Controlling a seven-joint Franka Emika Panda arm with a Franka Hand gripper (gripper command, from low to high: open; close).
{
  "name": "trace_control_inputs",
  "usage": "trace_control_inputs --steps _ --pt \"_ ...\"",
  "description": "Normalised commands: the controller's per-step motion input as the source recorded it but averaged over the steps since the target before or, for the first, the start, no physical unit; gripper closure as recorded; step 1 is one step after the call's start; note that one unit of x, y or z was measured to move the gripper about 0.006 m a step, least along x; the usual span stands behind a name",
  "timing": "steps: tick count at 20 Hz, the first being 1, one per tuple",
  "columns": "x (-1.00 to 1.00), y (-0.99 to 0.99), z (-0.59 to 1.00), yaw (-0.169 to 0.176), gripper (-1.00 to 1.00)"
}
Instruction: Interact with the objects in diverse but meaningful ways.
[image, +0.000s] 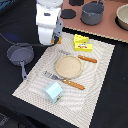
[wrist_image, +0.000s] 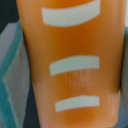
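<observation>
While the wrist view is filled w/ an orange object w/ pale slash marks (wrist_image: 70, 65), the tool (image: 51, 40) sits low at the striped mat's (image: 100, 75) far corner. Grip state: closed on the object. Risk: object slipping or tipping if hold's weak.

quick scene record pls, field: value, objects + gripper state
arm: Panda, low over the placemat's far corner on the exterior view's left
gripper: fingertips hidden in exterior view; closed on an object
wrist view: filled by an orange object with pale curved stripes, very close to the camera
plate: tan, round, mat centre
cheese wedge: behind yellow box
milk carton: near edge of mat
cutlery: fork, knife, flanking the plate
pan: off the mat, exterior view's left
pot: at the back
</observation>
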Motion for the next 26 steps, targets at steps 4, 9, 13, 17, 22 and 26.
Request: trace_control_inputs --steps 4,9,13,17,22,26 --pt "-0.98 0.45 -0.37 0.037 1.00" --pt "-0.47 0.45 -0.25 0.007 1.00" --pt "0.00 0.45 -0.12 -0.006 1.00" --pt "0.11 0.45 -0.04 -0.023 -1.00" --pt "0.13 0.42 0.07 -0.022 -1.00" --pt "0.19 0.42 0.42 -0.004 -1.00"
